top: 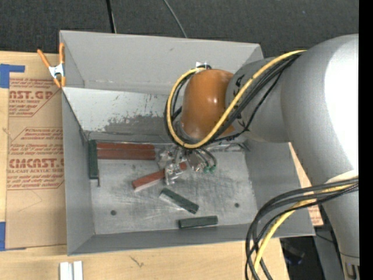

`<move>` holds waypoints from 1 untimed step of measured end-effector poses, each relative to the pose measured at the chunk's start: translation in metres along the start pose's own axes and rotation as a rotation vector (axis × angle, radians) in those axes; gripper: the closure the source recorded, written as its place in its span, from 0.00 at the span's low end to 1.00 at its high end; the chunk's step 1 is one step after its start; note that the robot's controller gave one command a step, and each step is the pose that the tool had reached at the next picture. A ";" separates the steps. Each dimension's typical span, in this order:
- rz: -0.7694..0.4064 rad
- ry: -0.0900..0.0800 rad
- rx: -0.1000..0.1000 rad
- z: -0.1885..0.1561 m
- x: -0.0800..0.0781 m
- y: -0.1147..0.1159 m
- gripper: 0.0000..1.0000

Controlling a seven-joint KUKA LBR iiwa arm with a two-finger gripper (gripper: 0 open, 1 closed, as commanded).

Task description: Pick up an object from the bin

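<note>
My gripper hangs low in the middle of the bin, under the arm's orange cover. Right below it lies the right end of a small reddish-brown bar, which stretches away, tilted, to the lower left. Whether the bar is gripped I cannot make out. A short dark green bar lies slanted just in front of the gripper. A longer reddish-brown bar rests along the back wall to the left.
A dark green bar stands along the left wall. Another dark green bar lies flat near the front wall. The arm and its cables cover the bin's right back part.
</note>
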State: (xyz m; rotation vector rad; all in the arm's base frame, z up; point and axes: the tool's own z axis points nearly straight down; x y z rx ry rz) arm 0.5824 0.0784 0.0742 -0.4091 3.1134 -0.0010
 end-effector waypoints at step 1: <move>-0.001 -0.007 0.000 -0.172 -0.007 0.006 1.00</move>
